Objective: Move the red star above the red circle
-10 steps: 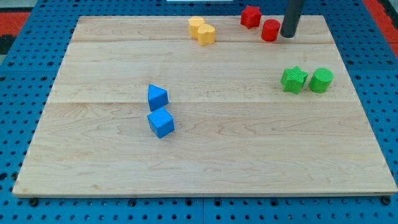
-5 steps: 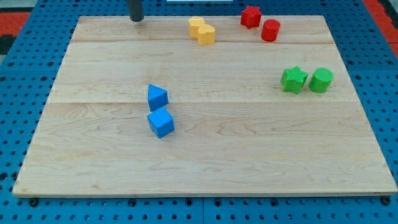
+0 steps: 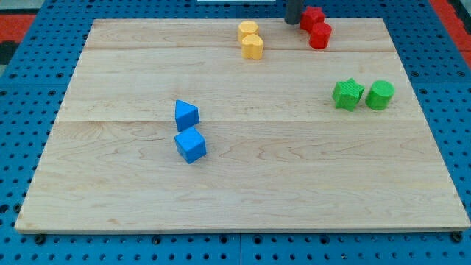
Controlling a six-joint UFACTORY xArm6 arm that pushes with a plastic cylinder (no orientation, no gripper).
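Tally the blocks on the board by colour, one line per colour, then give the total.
Red: 2, the red star and the red circle
Yellow: 2, the upper yellow block and the lower yellow block
Green: 2, the green star and the green cylinder
Blue: 2, the blue triangle and the blue cube
Total: 8

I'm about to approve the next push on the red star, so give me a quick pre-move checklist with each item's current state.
1. My tip in view, at the view's top edge: ok.
2. Tip beside the red star, on its left: ok; contact: cannot tell.
3. Red star above the red circle: ok, slightly left of centre.
4. Star and circle touching or apart: cannot tell.
5. Yellow blocks outside the push path: ok.
6. Star still on the board, near its top edge: ok.
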